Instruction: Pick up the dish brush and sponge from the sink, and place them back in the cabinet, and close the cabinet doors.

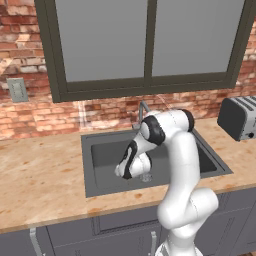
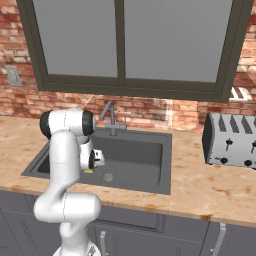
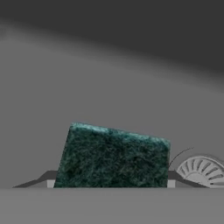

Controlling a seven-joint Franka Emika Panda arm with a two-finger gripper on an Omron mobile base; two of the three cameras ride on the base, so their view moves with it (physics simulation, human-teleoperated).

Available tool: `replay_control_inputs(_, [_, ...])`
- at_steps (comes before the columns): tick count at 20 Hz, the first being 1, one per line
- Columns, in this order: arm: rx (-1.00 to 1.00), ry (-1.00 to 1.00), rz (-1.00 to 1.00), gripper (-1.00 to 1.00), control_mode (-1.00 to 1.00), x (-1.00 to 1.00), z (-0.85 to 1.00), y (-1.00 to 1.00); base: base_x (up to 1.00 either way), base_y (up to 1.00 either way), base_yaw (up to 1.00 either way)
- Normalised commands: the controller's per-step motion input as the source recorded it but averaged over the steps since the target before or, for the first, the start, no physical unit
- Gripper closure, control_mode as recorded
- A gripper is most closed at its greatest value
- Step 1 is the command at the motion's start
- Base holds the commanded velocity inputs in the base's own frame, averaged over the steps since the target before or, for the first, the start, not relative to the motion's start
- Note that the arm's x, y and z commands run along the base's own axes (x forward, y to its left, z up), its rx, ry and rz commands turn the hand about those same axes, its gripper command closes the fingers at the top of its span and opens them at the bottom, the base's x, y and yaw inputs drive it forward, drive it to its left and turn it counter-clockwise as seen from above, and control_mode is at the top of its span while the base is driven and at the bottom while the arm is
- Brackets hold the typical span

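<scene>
Down in the sink (image 1: pixel 100 150) goes the gripper (image 1: pixel 145 176), low over the dark floor of the basin, at the end of the bent white arm. From the left side I can't see its fingers well, because the hand hides them. From the right side, the gripper (image 2: pixel 91 167) sits by the near left part of the sink (image 2: pixel 150 150), and a tiny bit of yellow-green peeks out just under it, which I think is the sponge (image 2: pixel 89 171). A silver faucet (image 2: pixel 111 117) stands at the back, and a toaster (image 2: pixel 231 140) waits far off on the counter. Looking along the hand, the sponge (image 3: pixel 113 158) is big and dark green, right between the two finger tips, which stand just beside its two ends. The round drain (image 3: pixel 202 170) is next to it. It looks like the fingers are wide open around the sponge, not yet squeezing it. I think this is the grabbing step. Next it should squeeze the sponge and lift it straight up, clear of the sink wall, toward the cabinet.
</scene>
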Motion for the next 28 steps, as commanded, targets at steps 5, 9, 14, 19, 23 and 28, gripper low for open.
replay_control_inputs(5, [0.01, 0.0, 0.0, 1.0, -1.0, 0.0, 0.62, 0.0, 0.0, 0.0, 0.0])
replay_control_inputs(9, [0.0, 0.0, 0.0, 1.0, -1.0, -0.07, 0.66, 0.0, 0.0, 0.0, 0.0])
replay_control_inputs(14, [0.0, 0.0, -0.01, 1.0, -1.0, -0.3, 0.67, 0.0, 0.0, 0.0, 0.0])
replay_control_inputs(19, [0.0, 0.0, -0.01, 1.0, -1.0, -0.67, 0.69, 0.0, 0.0, 0.0, 0.0])
replay_control_inputs(23, [0.0, 0.0, -0.02, 1.0, -1.0, -0.62, 0.68, 0.0, 0.0, 0.0, 0.0])
replay_control_inputs(28, [0.0, 0.0, 0.0, 1.0, -1.0, -0.41, 0.76, 0.0, 0.0, 0.0, 0.0])
